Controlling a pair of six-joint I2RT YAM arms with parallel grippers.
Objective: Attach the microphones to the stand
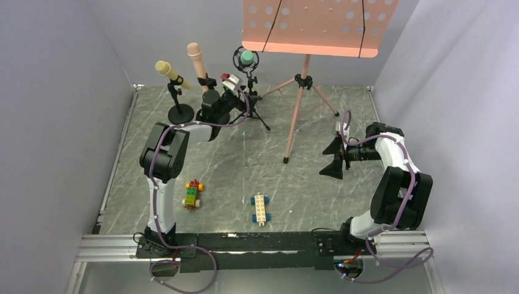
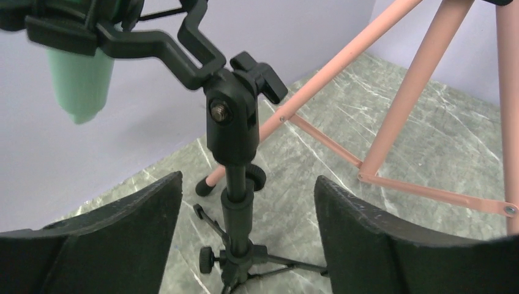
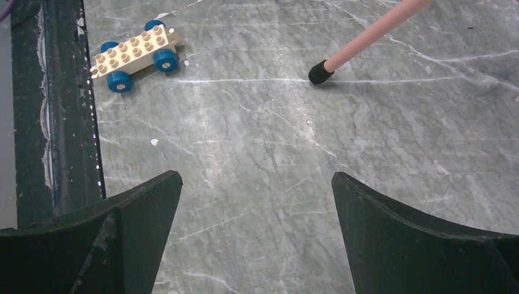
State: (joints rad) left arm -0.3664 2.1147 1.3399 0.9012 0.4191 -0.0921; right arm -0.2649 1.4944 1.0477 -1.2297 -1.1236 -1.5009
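Observation:
Three microphones sit on black stands at the back left. The pale yellow microphone (image 1: 166, 70) tilts on a round-base stand (image 1: 180, 113). The pink microphone (image 1: 196, 57) stands upright in a clip. The teal-green microphone (image 1: 246, 58) sits in a shock mount on a tripod stand (image 1: 257, 110); its lower end shows in the left wrist view (image 2: 79, 82) above the stand's pole (image 2: 237, 202). My left gripper (image 1: 235, 86) is open, its fingers either side of that pole without touching it. My right gripper (image 1: 333, 159) is open and empty over the floor at the right.
A salmon music stand (image 1: 318, 24) on a pink tripod (image 1: 297, 116) stands at the back centre; its legs reach across the floor (image 2: 343, 73) (image 3: 367, 43). A multicoloured brick car (image 1: 193, 194) and a cream-and-blue brick car (image 1: 261, 208) (image 3: 136, 54) lie near the front rail (image 1: 245, 242).

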